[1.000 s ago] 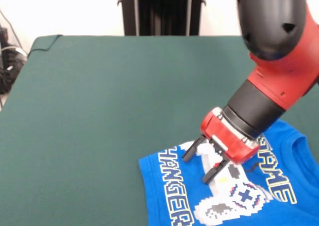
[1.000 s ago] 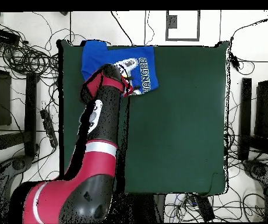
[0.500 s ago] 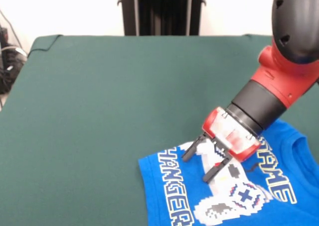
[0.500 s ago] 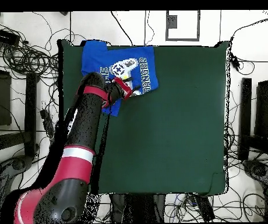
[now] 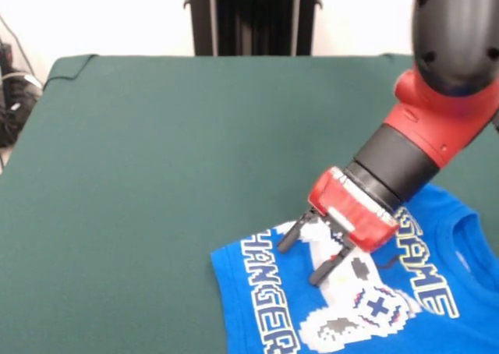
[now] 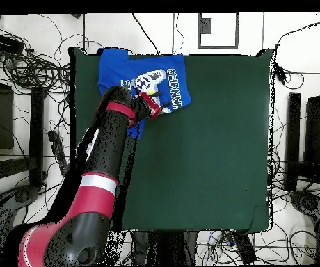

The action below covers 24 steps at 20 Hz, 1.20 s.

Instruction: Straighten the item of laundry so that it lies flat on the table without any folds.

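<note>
The blue T-shirt (image 5: 343,299) lies at the near right corner of the green table (image 5: 171,159) in the front view, print up, running off the picture's bottom edge. At its controller print, the claw (image 5: 302,256) rests on the cloth with both fingers spread apart, gripping nothing. Behind it, the red and black arm (image 5: 437,81) rises away.

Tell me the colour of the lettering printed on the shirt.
Dark navy with white and yellow outlines, on the bright blue T-shirt. It shows best in the front view.
</note>
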{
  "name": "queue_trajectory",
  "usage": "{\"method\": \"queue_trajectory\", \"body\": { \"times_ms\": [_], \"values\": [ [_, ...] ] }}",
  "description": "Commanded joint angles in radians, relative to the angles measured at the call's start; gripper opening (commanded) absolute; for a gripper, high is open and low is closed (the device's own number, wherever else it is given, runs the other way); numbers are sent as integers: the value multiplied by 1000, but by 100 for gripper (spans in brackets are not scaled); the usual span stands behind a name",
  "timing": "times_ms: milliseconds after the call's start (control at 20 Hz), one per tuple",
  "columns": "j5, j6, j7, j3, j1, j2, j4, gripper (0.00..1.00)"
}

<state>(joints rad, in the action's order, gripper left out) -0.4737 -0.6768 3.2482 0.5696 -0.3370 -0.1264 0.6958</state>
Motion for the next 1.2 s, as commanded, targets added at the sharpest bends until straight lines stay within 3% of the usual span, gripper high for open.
{"method": "queue_trajectory", "body": {
  "times_ms": [50, 300, 550, 800, 1200],
  "values": [
    [87, -89, -364, -251, 135, 82, 343, 100],
    [70, -257, -607, -319, 191, 208, 422, 100],
    [30, -337, -723, -328, 210, 272, 442, 100],
    [23, -367, -805, -336, 239, 273, 433, 100],
    [19, -310, -854, -336, 257, 243, 419, 100]
  ]
}}
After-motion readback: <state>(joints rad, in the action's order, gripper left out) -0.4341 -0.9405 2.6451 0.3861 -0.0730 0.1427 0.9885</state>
